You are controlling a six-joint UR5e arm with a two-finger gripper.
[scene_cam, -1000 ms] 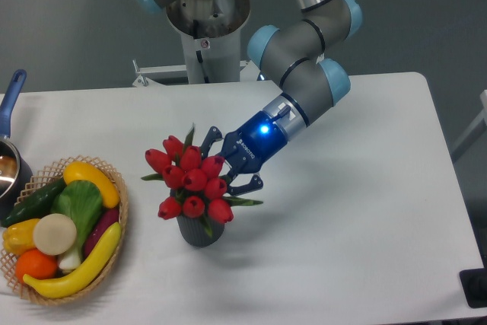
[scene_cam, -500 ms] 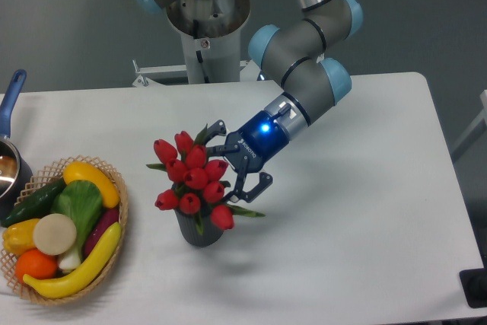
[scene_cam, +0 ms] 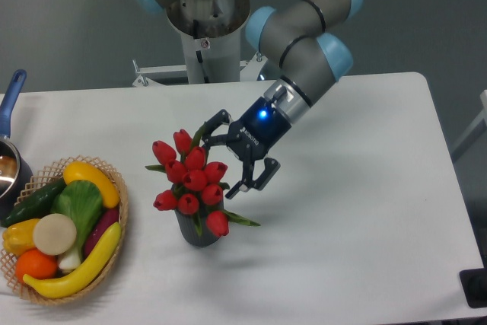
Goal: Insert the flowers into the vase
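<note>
The flowers [scene_cam: 189,180], a bunch of red tulip buds with green leaves, stand with their stems down in the vase [scene_cam: 198,231], a small dark grey cup near the table's front middle. The buds spread wider than the cup and hide its rim. My gripper [scene_cam: 226,156] hangs just right of the bunch, slightly above it, with its fingers spread open. Nothing sits between the fingers. The upper finger [scene_cam: 214,121] is close to the topmost leaves; whether it touches them I cannot tell.
A wicker basket [scene_cam: 119,202] of vegetables and fruit sits at the front left. A blue-handled metal pot [scene_cam: 11,159] stands at the left edge. The arm's base [scene_cam: 205,36] rises behind the table's far edge.
The gripper has opened, let go of the flowers and drawn back slightly to the right. The bunch has stayed in the vase.
</note>
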